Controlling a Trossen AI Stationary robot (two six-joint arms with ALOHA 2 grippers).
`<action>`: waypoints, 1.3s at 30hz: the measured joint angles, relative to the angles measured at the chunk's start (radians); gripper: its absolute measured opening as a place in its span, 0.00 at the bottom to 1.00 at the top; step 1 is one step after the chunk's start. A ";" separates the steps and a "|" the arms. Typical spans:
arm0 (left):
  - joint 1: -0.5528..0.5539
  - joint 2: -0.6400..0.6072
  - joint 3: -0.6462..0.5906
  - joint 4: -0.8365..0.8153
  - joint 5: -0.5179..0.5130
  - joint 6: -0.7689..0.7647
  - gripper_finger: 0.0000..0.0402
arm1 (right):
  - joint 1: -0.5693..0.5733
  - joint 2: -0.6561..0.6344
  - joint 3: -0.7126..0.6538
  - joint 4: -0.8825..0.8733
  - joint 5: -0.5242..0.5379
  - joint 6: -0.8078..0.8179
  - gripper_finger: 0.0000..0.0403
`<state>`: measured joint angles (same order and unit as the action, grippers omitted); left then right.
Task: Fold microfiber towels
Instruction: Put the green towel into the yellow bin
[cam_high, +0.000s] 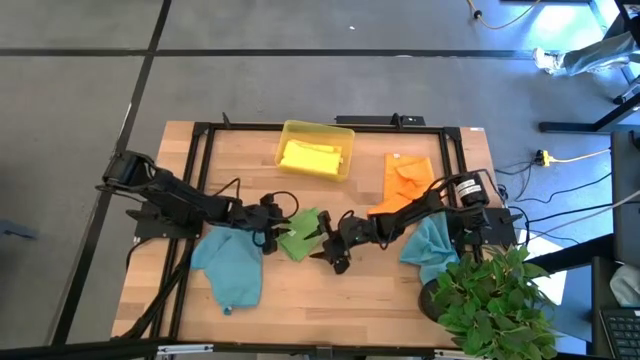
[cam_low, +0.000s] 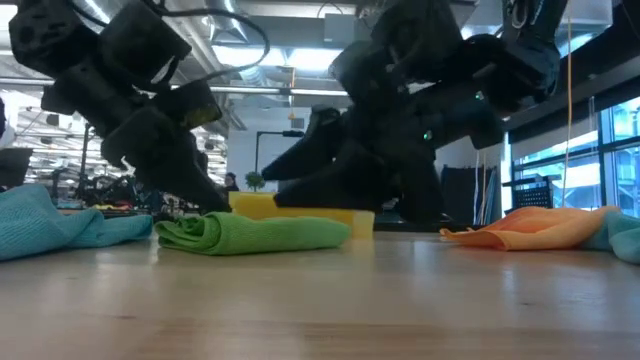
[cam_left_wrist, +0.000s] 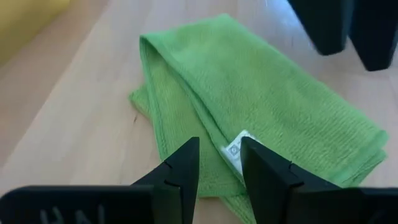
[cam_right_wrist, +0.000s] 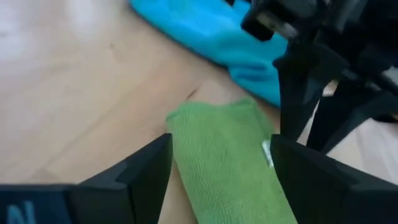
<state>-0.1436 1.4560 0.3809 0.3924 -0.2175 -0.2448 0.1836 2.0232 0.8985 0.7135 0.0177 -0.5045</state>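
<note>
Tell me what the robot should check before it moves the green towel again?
1. Green towel folded and flat on the table: ok, folded over in the low view.
2. Right gripper open: ok, fingers stand wide on either side of the towel.
3. Left gripper free of the towel: cannot tell, its fingers sit close together over the towel's edge by the white tag.
4. Grippers apart from each other: ok, they face each other across the towel.
5. Yellow tray out of the way: ok, it sits behind.
6. Teal towel off the green one: ok, beside it.
</note>
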 joint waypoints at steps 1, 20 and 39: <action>0.000 0.008 0.000 0.001 0.001 -0.009 0.27 | 0.000 0.006 0.009 -0.014 0.000 0.000 0.68; 0.000 0.178 0.120 0.008 0.056 -0.062 0.27 | 0.001 0.058 0.034 -0.117 0.026 -0.053 0.65; 0.048 0.179 0.134 0.003 0.036 -0.095 0.27 | 0.020 0.061 0.034 -0.174 0.063 -0.084 0.64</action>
<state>-0.0956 1.6348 0.5147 0.3949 -0.1812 -0.3396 0.2034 2.0841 0.9321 0.5399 0.0805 -0.5885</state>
